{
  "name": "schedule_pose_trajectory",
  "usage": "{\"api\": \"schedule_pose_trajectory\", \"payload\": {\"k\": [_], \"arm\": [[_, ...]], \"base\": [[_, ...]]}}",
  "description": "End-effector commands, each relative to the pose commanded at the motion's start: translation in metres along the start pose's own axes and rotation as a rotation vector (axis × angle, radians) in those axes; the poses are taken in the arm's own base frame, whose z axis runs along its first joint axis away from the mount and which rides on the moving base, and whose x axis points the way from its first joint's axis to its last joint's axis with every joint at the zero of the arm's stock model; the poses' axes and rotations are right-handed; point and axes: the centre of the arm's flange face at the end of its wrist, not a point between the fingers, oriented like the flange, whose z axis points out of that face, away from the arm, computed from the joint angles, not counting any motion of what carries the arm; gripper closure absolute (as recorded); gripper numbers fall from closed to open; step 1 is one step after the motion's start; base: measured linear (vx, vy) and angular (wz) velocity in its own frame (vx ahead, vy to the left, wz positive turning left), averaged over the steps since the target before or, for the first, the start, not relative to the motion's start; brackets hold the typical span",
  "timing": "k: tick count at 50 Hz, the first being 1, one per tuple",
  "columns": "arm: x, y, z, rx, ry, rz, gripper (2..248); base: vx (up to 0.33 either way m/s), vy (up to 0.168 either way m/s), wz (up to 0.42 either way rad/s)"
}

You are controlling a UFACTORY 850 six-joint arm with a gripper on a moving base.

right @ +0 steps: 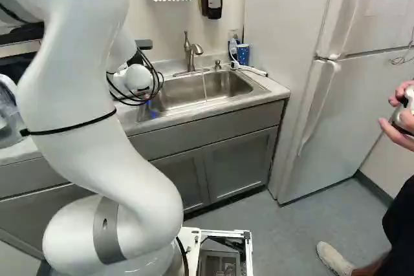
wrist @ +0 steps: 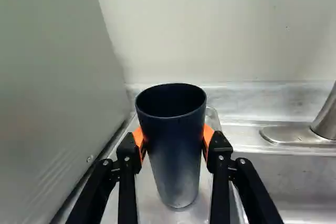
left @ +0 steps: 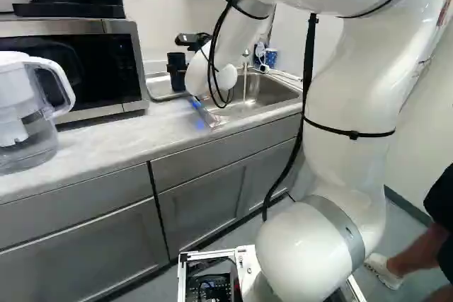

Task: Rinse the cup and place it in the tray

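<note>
One dark cup point(wrist: 173, 156) is located between the two orange pads point(wrist: 138, 136) of the gripper point(left: 187, 66), clamped from both sides with its mouth up. Directly beneath it is the clear tray point(wrist: 151, 203); contact between cup base and tray cannot be determined. With 12 o'clock straight ahead of the gripper, the pale wall point(wrist: 210, 30) is at 12, the microwave point(wrist: 58, 103) at 10, the faucet point(wrist: 328, 116) at 2 and the steel sink point(right: 174, 95) at 3. Water point(right: 204, 85) runs into the sink. Grey cabinets point(left: 205, 199) support the light, marbled counter point(left: 106, 139).
</note>
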Motion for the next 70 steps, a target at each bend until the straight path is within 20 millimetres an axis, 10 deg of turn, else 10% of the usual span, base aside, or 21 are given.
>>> {"api": "schedule_pose_trajectory", "payload": {"k": [16, 22, 26, 27, 70], "arm": [[0.000, 0.000, 0.000, 0.000, 0.000, 0.000, 108], [0.000, 0.000, 0.000, 0.000, 0.000, 0.000, 41], [0.000, 0.000, 0.000, 0.000, 0.000, 0.000, 41], [0.000, 0.000, 0.000, 0.000, 0.000, 0.000, 6], [0.038, -0.004, -0.009, 0.003, 0.071, -0.017, 3]], "base": [[0.000, 0.000, 0.000], [0.000, 0.000, 0.000], [0.000, 0.000, 0.000], [0.000, 0.000, 0.000], [0.000, 0.000, 0.000]]}}
